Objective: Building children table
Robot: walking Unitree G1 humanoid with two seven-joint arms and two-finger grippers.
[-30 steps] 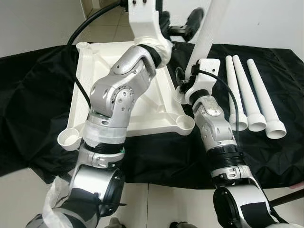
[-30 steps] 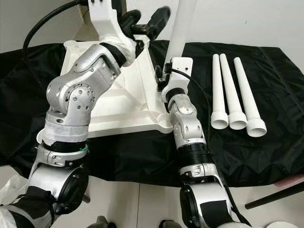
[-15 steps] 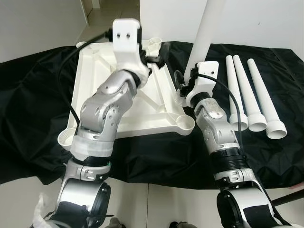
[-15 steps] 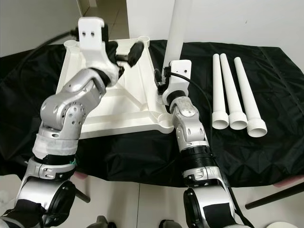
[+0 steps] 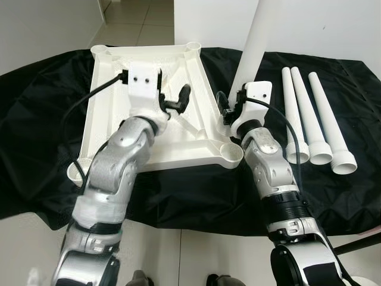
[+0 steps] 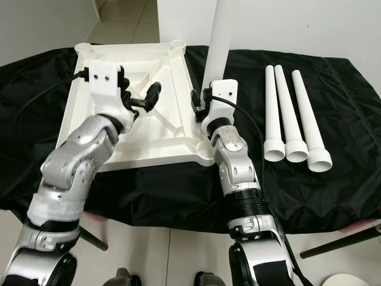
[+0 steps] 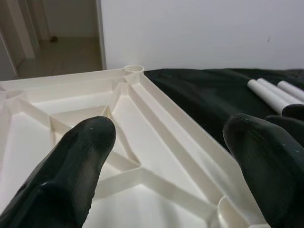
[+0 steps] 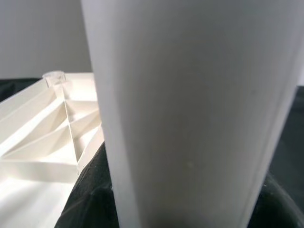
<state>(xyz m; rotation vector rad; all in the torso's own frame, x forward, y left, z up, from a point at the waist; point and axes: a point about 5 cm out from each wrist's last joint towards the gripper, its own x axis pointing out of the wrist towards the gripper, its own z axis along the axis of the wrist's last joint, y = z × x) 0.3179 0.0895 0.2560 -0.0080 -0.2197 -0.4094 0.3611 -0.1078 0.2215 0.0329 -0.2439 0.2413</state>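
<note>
The white table top is lying upside down on the black-draped surface, its ribbed underside and corner sockets facing up, now much less covered than a second ago. The left claw has been coming down from high over the far edge and is now hovering low above the ribs, its fingers spread with nothing between them. The right claw is still pinching an upright white leg beside the near right corner socket. Three more legs are lying side by side to the right.
</note>
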